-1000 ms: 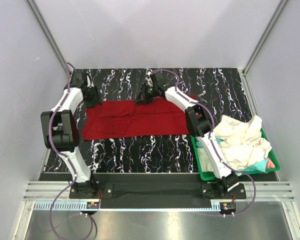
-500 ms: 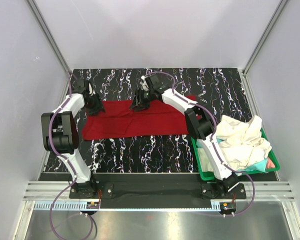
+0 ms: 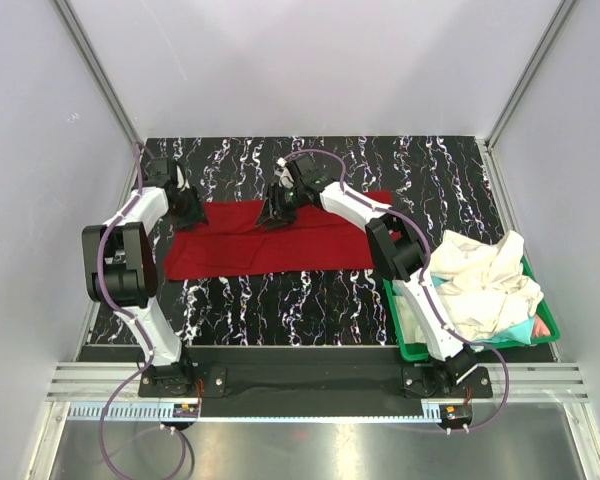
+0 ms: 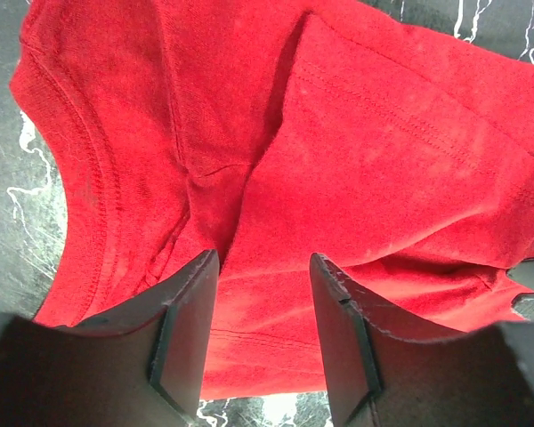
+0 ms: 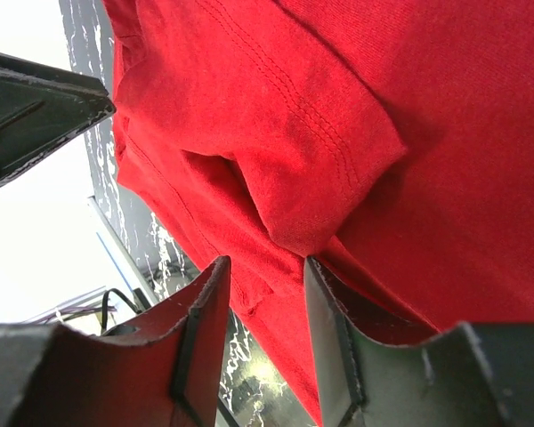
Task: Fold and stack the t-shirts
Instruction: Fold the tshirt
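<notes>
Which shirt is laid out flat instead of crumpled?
The deep red t-shirt, spread across the table; the cream-white shirts sit crumpled in the green bin.

The spread t-shirt (image 3: pixel 270 240) lies on the table (image 3: pixel 430 170) ahead of me; the bin (image 3: pixel 546 322), holding other shirts (image 3: pixel 485 280), sits at my right.

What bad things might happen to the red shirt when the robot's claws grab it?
1. The right gripper hovers open over a folded flap of the red shirt. It might pinch only that flap, so the fold would come out crooked.
2. The left gripper is at the shirt's far left corner, but the right one is near the middle of the far edge. The shirt's right end could drag behind and bunch up.
</notes>
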Controlling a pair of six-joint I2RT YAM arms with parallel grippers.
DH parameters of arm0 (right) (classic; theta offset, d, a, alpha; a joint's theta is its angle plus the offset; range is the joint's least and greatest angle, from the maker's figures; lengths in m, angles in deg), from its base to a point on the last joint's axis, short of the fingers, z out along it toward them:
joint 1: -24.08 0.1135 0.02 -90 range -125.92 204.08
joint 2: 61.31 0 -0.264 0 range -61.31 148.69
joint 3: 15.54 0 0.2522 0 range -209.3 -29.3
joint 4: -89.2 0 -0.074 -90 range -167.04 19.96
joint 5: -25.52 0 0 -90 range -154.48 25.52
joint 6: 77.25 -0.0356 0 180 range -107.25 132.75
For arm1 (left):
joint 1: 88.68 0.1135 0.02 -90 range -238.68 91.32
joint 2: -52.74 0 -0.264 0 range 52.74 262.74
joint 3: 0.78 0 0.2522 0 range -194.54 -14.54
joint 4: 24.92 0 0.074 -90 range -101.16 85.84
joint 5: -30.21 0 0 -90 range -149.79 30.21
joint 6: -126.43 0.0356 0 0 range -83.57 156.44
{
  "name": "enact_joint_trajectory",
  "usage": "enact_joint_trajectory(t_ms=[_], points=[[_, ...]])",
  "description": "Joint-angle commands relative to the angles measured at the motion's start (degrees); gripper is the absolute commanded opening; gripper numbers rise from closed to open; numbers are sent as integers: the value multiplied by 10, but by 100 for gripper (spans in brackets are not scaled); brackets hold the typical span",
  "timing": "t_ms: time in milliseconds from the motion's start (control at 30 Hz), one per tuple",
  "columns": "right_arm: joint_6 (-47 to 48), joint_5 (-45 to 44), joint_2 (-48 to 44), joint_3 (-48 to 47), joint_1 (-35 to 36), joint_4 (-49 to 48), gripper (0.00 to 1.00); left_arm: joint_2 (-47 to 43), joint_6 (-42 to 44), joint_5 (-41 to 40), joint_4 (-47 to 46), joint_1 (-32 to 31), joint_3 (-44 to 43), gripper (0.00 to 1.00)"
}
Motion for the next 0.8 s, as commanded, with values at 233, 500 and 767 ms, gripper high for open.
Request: enact_joint_trajectory(t_ms=[233, 500, 767], points=[[16, 6, -16, -3, 1, -7, 44, 14, 9, 14, -16, 3, -29, 47], [16, 4, -17, 9, 1, -10, 45, 26, 10, 17, -10, 4, -37, 46], [13, 3, -12, 6, 1, -18, 45, 31, 8, 22, -11, 5, -42, 34]])
